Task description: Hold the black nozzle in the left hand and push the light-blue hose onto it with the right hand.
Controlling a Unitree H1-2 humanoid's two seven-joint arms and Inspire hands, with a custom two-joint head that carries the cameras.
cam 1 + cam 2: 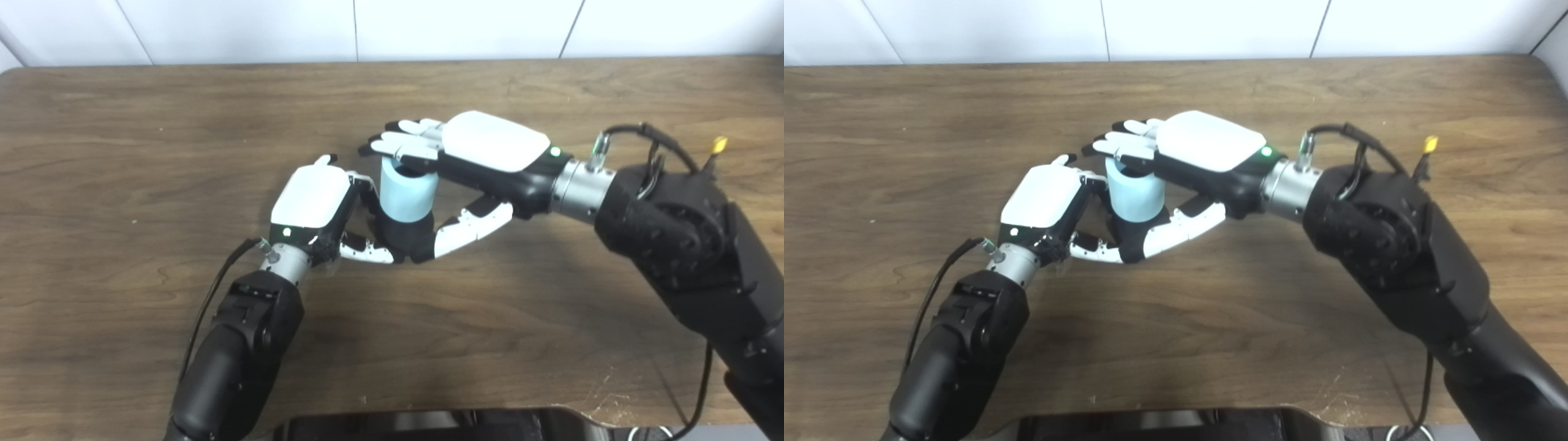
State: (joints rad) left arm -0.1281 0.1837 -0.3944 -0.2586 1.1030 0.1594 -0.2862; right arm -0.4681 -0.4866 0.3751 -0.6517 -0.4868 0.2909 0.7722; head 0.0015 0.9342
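Note:
The black nozzle (404, 236) stands upright near the middle of the table, and my left hand (313, 197) is shut on it from the left, thumb in front and fingers behind. On top of the nozzle sits the light-blue hose (408, 193), a short upright tube with its open end up. My right hand (490, 142) comes in from the right with its fingers (401, 146) stretched flat across the hose's top rim. Its thumb (470, 228) reaches under to the nozzle's right side. That hand holds the hose. The joint between hose and nozzle is partly hidden by the fingers.
The brown wooden table (153, 153) ends at a white wall along the far edge. A dark part of the robot's body (429, 424) shows at the bottom edge. Black cables (649, 138) loop off the right wrist.

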